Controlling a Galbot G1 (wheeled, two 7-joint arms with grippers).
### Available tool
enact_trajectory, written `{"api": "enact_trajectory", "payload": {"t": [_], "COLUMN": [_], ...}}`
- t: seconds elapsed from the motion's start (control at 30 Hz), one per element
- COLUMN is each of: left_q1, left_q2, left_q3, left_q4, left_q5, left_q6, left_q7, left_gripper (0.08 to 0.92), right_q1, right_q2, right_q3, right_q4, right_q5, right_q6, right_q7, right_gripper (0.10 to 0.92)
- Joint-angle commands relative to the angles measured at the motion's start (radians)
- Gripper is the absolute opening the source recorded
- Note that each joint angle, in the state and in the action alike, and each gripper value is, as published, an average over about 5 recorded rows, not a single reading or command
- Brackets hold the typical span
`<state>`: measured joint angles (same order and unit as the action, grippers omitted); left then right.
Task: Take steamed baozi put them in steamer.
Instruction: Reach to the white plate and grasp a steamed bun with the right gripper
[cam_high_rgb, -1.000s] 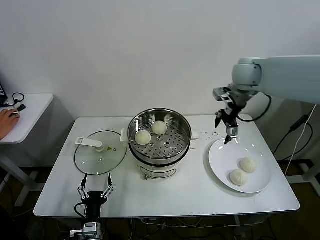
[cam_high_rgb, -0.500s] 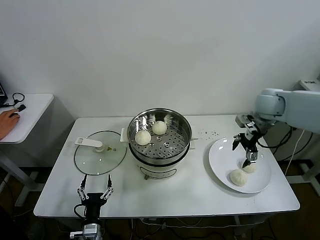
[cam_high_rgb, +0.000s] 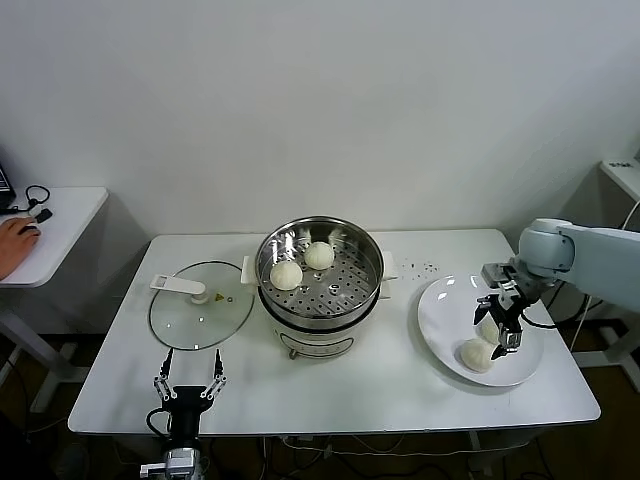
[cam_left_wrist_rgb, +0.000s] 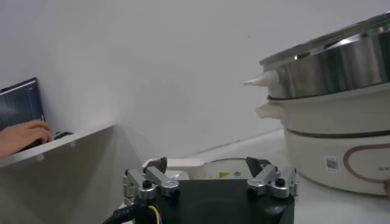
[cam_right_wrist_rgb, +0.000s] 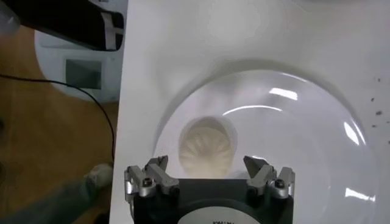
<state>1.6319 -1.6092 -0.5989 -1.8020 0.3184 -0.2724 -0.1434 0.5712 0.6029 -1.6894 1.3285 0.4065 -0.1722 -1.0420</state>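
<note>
Presently: four steamed baozi (cam_high_rgb: 286, 275), one steamer (cam_high_rgb: 320, 272), one plate (cam_high_rgb: 445, 310).
Right gripper (cam_high_rgb: 497, 327) hung wide open, empty, over two plated; two sat in steamer.

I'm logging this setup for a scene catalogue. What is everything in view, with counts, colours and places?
steamed baozi: four, cream-white; two in steamer, two on plate
steamer: one, shiny steel, table centre
plate: one, white, right of steamer
glass lid: one, clear, left of steamer
table: one, white
side desk: one, white, far left, a person's hand on it
right gripper: open, over the plate's baozi
left gripper: open, parked at the table's near edge
</note>
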Motion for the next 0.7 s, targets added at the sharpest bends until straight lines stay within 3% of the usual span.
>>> {"api": "enact_trajectory", "payload": {"t": [0.03, 0.7], "left_q1": [-0.001, -0.002], "left_q2": [-0.049, -0.049], "left_q3": [0.000, 0.003], "left_q4": [0.003, 0.005], "left_q5": [0.003, 0.003], "left_q6": [0.001, 0.003], "left_q7": [0.000, -0.005], "left_gripper": [0.823, 0.823], "right_q1": [-0.142, -0.247], "right_q2": [-0.029, -0.005], "right_q3": [0.126, 0.210], "right_q4": [-0.035, -0.077], "right_q5": [-0.059, -0.098], "right_q6": [-0.004, -0.022], "right_q7": [0.010, 0.033], "right_gripper": [0.823, 0.823]}}
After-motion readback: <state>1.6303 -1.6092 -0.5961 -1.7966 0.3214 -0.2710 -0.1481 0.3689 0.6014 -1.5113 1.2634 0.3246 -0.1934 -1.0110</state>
